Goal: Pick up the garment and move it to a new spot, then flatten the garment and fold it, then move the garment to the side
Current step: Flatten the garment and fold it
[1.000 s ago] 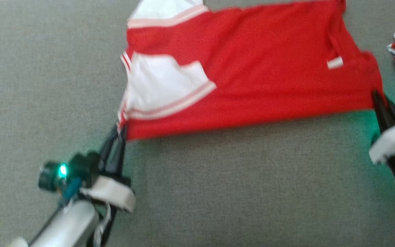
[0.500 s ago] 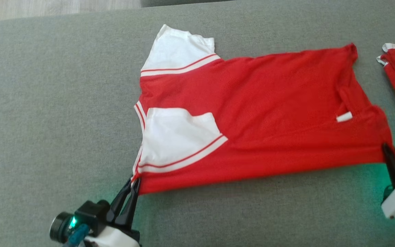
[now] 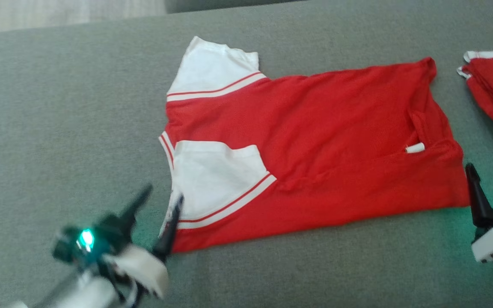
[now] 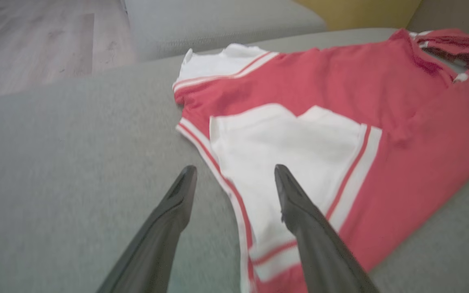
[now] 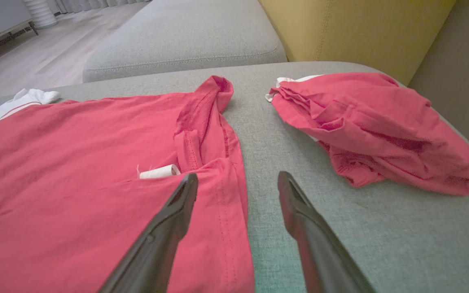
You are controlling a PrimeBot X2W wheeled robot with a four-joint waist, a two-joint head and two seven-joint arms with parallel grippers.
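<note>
A red garment (image 3: 323, 149) with white sleeves and red stripes lies spread on the grey cushion (image 3: 58, 107), one sleeve folded over its body. My left gripper (image 3: 164, 195) stands open at the garment's near left corner, one finger over the white sleeve (image 4: 283, 150) and the striped edge between the fingers in the left wrist view (image 4: 234, 173). Open too is my right gripper (image 3: 489, 169), just off the garment's near right corner; in the right wrist view (image 5: 236, 181) its left finger lies over the red hem (image 5: 226, 203). A small white label (image 5: 159, 171) shows near that hem.
A second red garment (image 5: 377, 126), crumpled, lies on the cushion to the right. A yellow cushion back (image 5: 360, 28) rises behind it. Another grey seat (image 5: 177, 36) and a wood floor (image 4: 35, 44) lie beyond the cushion's far edge.
Both grippers have opened and let go of the garment's near corners. The garment has settled flat on the cushion. The camera view has also shifted.
</note>
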